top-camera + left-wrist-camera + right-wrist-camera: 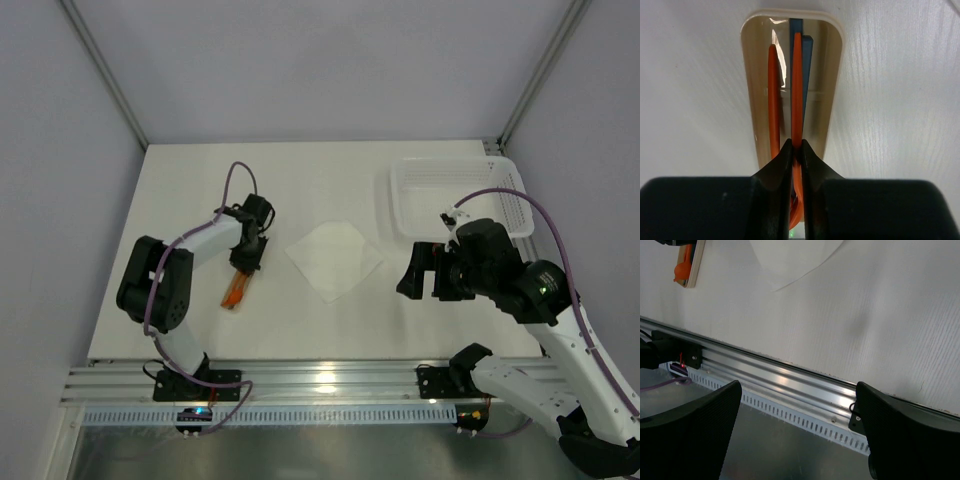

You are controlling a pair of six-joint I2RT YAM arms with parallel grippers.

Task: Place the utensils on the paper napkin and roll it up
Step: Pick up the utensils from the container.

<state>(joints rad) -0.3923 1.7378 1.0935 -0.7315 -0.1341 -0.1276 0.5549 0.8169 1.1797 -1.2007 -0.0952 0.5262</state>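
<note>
White tabletop, grey walls. The left gripper is pinched on the middle orange utensil in the beige holder, with a second orange piece and a dark stick lying alongside, while the paper napkin lies flat mid-table to the right, nothing on it yet. Right gripper hangs spread wide and empty near the white basket. For the lift I'd go straight up and clear the holder rim before swinging over, then lay it across the napkin's middle and make sure the neighbours don't drag along.
</note>
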